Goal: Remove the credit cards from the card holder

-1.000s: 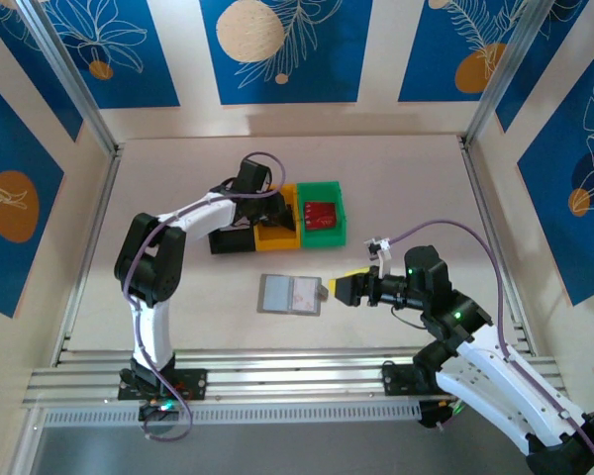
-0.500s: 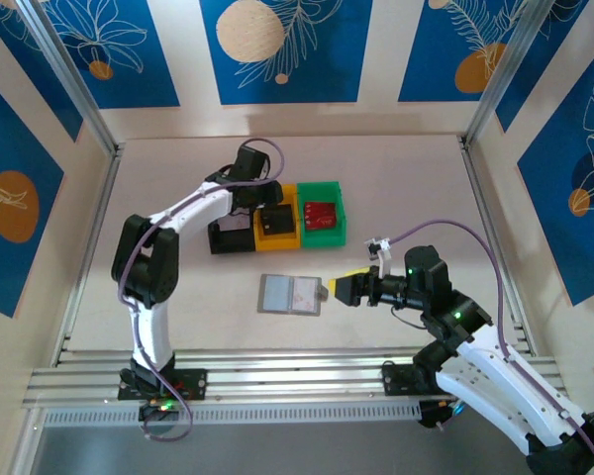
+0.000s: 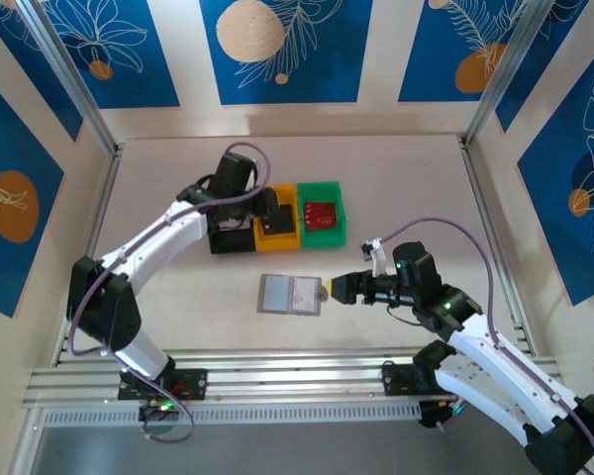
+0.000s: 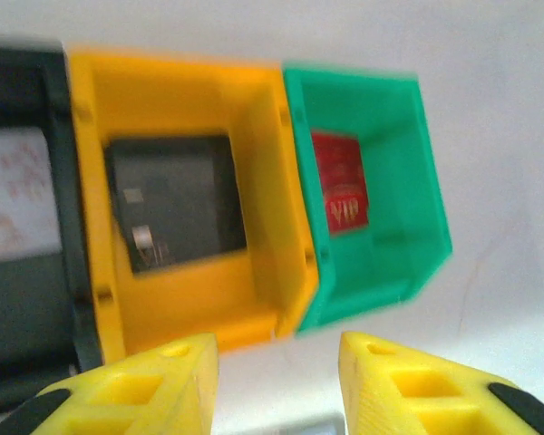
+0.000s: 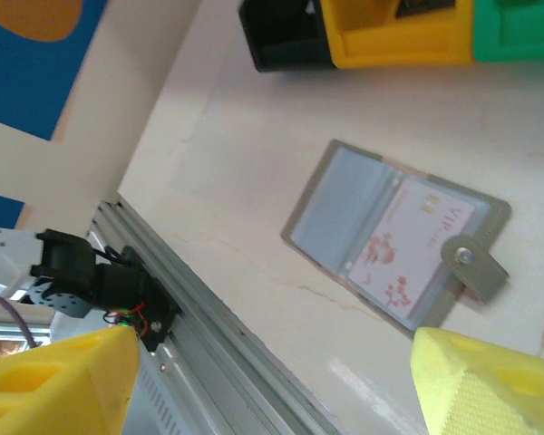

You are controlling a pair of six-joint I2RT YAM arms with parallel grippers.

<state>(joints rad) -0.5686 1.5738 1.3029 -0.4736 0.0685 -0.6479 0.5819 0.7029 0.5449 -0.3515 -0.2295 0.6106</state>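
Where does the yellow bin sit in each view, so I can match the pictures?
Top external: yellow bin slightly above centre.
Left wrist: left of centre.
Right wrist: along the top edge.
Shared landmark: green bin right beside it.

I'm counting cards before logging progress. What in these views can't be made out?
- Black bin: top external, left arm covers it; left wrist, frame edge cuts it.
- Dark card in yellow bin: left wrist, print blurred.
- Card holder, left pocket: right wrist, pale panel hides whether it holds a card.
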